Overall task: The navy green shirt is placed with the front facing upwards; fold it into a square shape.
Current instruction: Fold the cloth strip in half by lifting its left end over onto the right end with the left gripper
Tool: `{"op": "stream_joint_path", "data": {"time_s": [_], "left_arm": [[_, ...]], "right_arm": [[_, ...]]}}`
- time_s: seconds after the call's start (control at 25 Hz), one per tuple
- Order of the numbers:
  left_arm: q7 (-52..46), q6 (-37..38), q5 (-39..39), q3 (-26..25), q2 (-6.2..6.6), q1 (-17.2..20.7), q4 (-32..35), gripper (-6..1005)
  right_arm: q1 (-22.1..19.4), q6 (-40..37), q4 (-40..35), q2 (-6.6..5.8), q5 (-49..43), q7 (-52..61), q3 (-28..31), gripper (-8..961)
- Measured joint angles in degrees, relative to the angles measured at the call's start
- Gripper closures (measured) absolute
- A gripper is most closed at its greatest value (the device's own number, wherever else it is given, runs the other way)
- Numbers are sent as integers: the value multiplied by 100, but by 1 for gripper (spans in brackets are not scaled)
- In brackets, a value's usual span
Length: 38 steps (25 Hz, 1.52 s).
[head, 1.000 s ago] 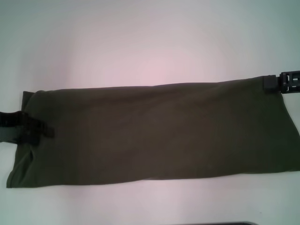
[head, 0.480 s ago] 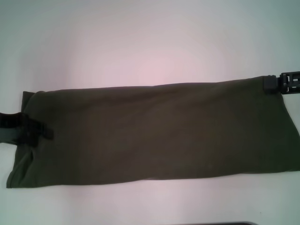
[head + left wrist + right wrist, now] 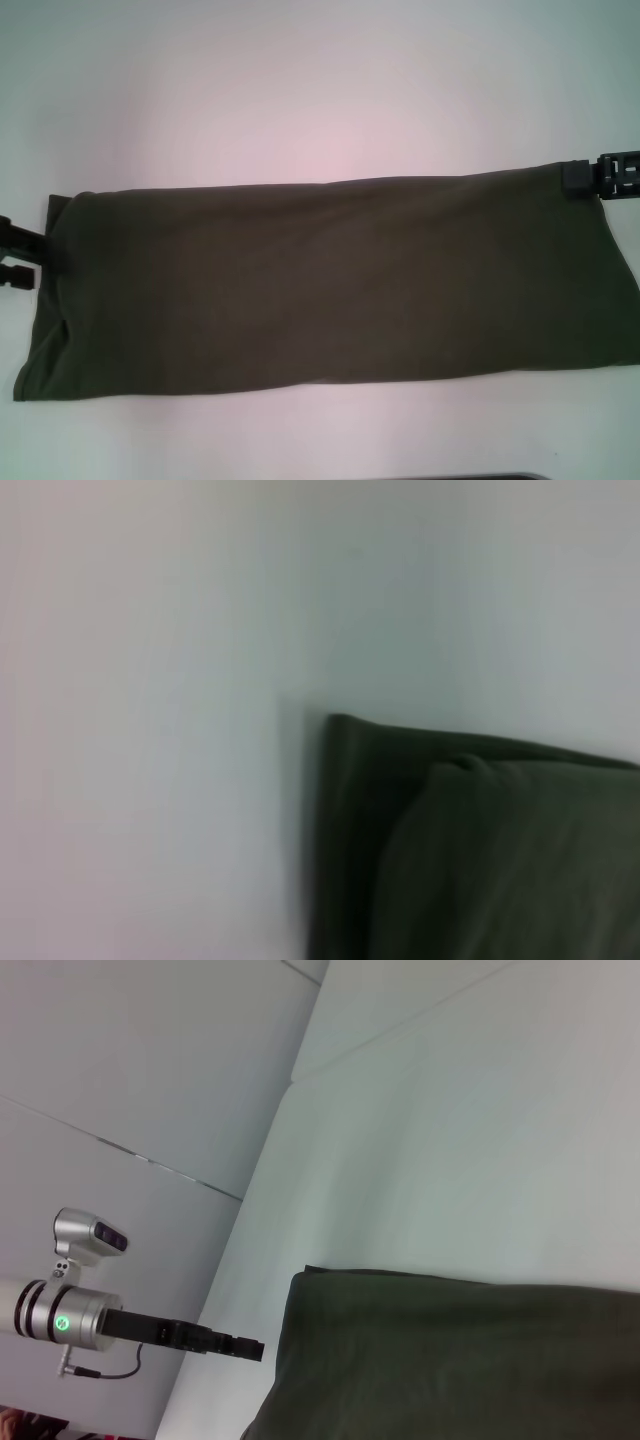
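A: Biggest first. We see the white table (image 3: 320, 90) w/ the navy green shirt (image 3: 330, 285) spread across it as one long folded band, running nearly the full width of the head view. Plain olive side up, near edge roughly straight, far edge rising slightly toward the right.

B: Same lie as a sec ago?

A: Yes, cloth hasn't shifted. What differs is the left gripper (image 3: 18, 258). A sec ago it lay over the shirt's left end, fingers reaching onto the fabric. Now we see it pulled back off the cloth, sitting at the left frame edge just beside the shirt's left end, holding nothing. Two dark fingers show one above the other w/ a gap between, so we read it as released.

B: Left wrist view agree?

A: We see only the shirt's folded corner (image 3: 480, 850) on bare table there, layers stacked, no fingers.

B: And the right gripper (image 3: 582, 178)?

A: Unchanged, at the shirt's far right corner, over the edge. Whether it's clenched on the fabric or loose, we can't tell. From the right wrist view we see the left arm (image 3: 130, 1328) across the table, tip close beside the shirt's end (image 3: 450, 1360).
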Motion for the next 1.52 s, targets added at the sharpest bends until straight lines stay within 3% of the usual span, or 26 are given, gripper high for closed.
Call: {"op": "stream_joint_path", "data": {"time_s": [0.2, 1.52], "left_arm": [[-58, -95, 70, 27, 73, 30, 38, 459], [-183, -561, 453, 59, -6, -32, 574, 459]], "right_arm": [[0, 7, -4, 0, 0, 0, 0, 298], [-1, 9, 3, -9, -54, 0, -1, 298]]}}
